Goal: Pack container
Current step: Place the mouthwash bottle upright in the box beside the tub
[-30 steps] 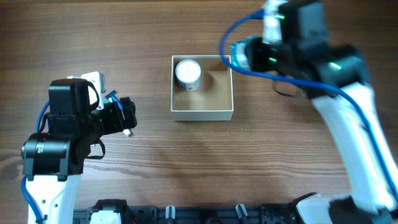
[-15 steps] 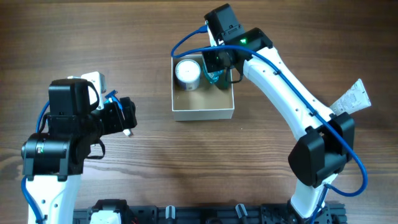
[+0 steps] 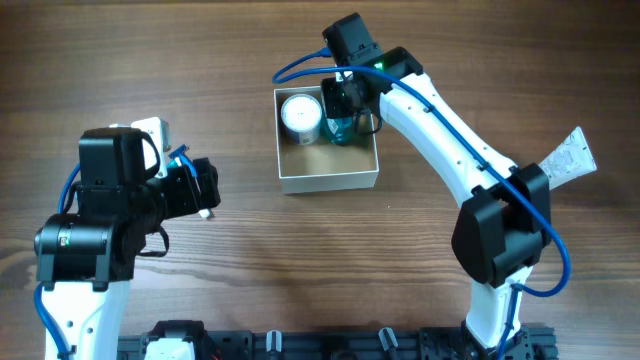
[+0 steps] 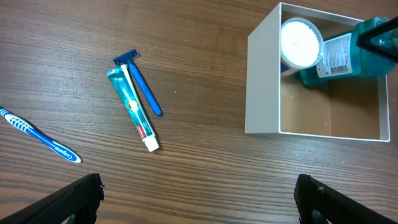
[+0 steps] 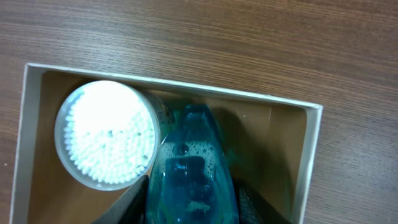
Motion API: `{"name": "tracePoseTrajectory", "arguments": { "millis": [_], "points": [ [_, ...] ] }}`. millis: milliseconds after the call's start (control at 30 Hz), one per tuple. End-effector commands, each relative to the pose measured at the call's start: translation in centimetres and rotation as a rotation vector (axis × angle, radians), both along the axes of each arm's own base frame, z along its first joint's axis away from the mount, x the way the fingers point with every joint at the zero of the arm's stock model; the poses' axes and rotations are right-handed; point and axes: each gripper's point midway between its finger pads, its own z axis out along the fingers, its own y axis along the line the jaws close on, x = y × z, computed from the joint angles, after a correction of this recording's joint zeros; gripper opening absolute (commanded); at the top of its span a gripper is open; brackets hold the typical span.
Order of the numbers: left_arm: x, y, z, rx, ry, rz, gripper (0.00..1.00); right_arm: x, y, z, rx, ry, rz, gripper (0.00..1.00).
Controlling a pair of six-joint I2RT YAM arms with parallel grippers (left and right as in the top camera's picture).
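**Op:** Where's the container (image 3: 327,183)?
**Eng:** Mid-table, open side up. Your right gripper (image 3: 340,115) is over its far half, clamped on the teal bottle (image 5: 189,168), which is inside, just beside the white-lidded jar (image 3: 301,115).
**Op:** Left?
**Eng:** Your left gripper (image 3: 205,190) has its 2 fingers spread, well left of the container.

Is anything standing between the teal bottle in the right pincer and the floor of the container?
Nothing visible does. The teal bottle, held by the right pincer, is within the walls of the container. The white-lidded jar stands beside it in a corner, not under it. Whether the bottle touches the floor, I cannot tell.
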Motion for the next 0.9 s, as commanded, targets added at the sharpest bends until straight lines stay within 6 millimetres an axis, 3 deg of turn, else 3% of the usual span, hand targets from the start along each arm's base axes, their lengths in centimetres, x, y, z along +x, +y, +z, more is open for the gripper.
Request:
{"name": "tracePoseTrajectory", "arguments": {
  "millis": [0,33,100,167,267,500,633,667,700,767,867],
  "points": [
    [0.2,-0.1,0.8,-0.019,-0.016,0.005,1.00,0.6,0.7,1.1,0.042,-0.031,-0.011,0.17],
    [0.2,-0.1,0.8,-0.019,-0.016,0.005,1.00,0.6,0.8,1.2,0.045,-0.031,-0.007,0.20],
    [0.1,-0.1,0.8,-0.019,-0.016,0.005,1.00,0.6,1.0,1.2,0.055,-0.029,-0.002,0.38],
    [0.2,-0.1,0.8,-0.019,-0.016,0.005,1.00,0.6,1.2,1.3,0.064,-0.031,0.002,0.64],
    [0.1,-0.1,0.8,-0.019,-0.016,0.005,1.00,0.6,1.2,1.3,0.065,-0.030,0.006,0.88],
    [0.2,-0.1,0.8,-0.019,-0.016,0.005,1.00,0.5,1.2,1.9,0.067,-0.041,0.011,0.99],
    [0.2,-0.1,0.8,-0.019,-0.016,0.005,1.00,-0.1,-0.1,6.2,0.056,-0.121,0.005,1.00],
    [0.2,-0.1,0.8,-0.019,-0.016,0.005,1.00,-0.7,-1.9,9.2,0.041,-0.174,-0.029,1.00],
    [0.2,-0.1,0.8,-0.019,-0.016,0.005,1.00,-1.9,-5.2,13.7,0.037,-0.246,-0.088,1.00],
    [0.1,-0.1,0.8,-0.019,-0.016,0.005,1.00,-2.9,-8.0,16.3,0.040,-0.280,-0.138,1.00],
    [0.1,-0.1,0.7,-0.019,-0.015,0.005,1.00,-5.5,-15.8,19.6,0.028,-0.294,-0.304,1.00]
  ]
}}
